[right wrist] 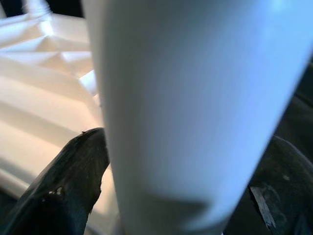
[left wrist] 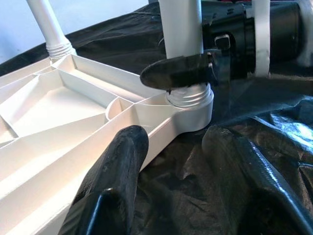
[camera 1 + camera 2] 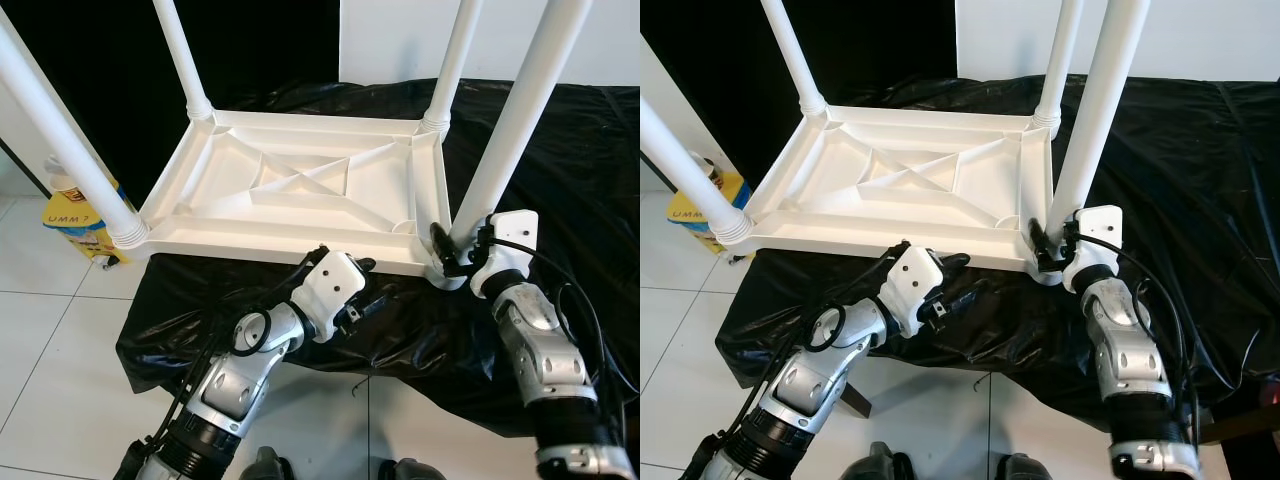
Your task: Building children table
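Observation:
The white children table (image 3: 300, 185) lies upside down on a black sheet, with its legs pointing up. My right gripper (image 3: 450, 250) is shut on the near right leg (image 3: 510, 130) just above its socket at the table's corner. In the right wrist view the black fingers (image 1: 63, 186) hug both sides of that leg (image 1: 190, 98). My left gripper (image 3: 365, 290) is open and low at the table's front rim, left of that corner. One of its fingers (image 2: 117, 176) sits against the rim (image 2: 73, 152) and the other lies over the sheet.
The black sheet (image 3: 570, 150) covers a low platform whose front edge drops to white floor tiles (image 3: 50, 350). A yellow bag (image 3: 75, 215) stands on the floor at the left, beside the near left leg (image 3: 60, 140).

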`<state>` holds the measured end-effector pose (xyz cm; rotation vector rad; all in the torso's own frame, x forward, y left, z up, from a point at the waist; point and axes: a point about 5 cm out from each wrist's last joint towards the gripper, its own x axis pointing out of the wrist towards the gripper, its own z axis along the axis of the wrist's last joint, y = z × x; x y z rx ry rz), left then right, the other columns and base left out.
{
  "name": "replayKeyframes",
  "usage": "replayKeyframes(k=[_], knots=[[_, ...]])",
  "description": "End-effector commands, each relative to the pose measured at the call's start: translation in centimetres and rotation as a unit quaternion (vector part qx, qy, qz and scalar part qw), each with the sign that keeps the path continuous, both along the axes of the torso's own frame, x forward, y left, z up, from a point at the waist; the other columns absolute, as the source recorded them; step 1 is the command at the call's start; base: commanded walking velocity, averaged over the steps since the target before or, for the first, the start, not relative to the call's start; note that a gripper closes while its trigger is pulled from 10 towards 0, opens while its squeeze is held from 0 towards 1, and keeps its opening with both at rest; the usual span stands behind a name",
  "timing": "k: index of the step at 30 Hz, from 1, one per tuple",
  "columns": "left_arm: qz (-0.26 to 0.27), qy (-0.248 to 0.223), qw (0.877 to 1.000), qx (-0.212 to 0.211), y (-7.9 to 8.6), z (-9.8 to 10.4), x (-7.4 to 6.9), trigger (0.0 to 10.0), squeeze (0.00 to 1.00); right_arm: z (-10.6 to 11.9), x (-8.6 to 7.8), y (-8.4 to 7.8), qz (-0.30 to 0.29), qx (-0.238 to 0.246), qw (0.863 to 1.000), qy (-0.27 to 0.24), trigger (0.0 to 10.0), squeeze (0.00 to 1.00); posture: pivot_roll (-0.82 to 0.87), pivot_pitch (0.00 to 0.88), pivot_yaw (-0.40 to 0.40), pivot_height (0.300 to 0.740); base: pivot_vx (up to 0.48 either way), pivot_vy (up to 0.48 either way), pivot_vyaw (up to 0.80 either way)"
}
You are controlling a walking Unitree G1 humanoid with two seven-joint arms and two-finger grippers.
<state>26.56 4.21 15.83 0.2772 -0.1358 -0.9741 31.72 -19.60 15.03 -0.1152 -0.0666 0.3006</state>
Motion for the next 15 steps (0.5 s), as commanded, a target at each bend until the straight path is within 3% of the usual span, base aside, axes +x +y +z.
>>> replayKeyframes(k=[1, 8, 9, 10, 15], knots=[[0.006, -0.003, 1.000, 0.004, 0.2, -0.1, 0.2, 10.0, 0.00, -0.3, 0.1, 0.2, 0.030, 0.000, 0.999, 0.014, 10.0, 0.00, 0.03, 0.078, 0.022, 0.740, 0.000, 0.000, 0.00], [0.007, -0.007, 1.000, 0.005, 0.3, 0.1, 0.4, 10.0, 0.00, -0.4, 0.8, 0.8, 0.088, -0.027, 0.995, 0.026, 10.0, 0.00, 0.04, 0.073, 0.022, 0.740, 0.000, 0.000, 0.00], [0.007, -0.009, 1.000, 0.005, 0.3, 0.2, 0.5, 10.0, 0.00, -0.4, 1.0, 1.0, 0.098, -0.030, 0.994, 0.026, 9.4, 0.00, 0.04, 0.073, 0.022, 0.740, 0.000, 0.000, 0.00], [0.007, -0.010, 1.000, 0.005, 0.3, 0.2, 0.5, 10.0, 0.00, -0.5, 1.1, 1.2, 0.103, -0.030, 0.994, 0.027, 0.0, 0.00, 0.05, 0.072, 0.020, 0.740, 0.000, 0.000, 0.00], [0.009, -0.010, 1.000, 0.005, 0.4, 0.3, 0.4, 10.0, 0.00, -0.8, 1.0, 1.2, 0.112, -0.026, 0.993, 0.033, 0.0, 0.00, 0.05, 0.076, 0.020, 0.740, 0.000, 0.000, 0.00]])
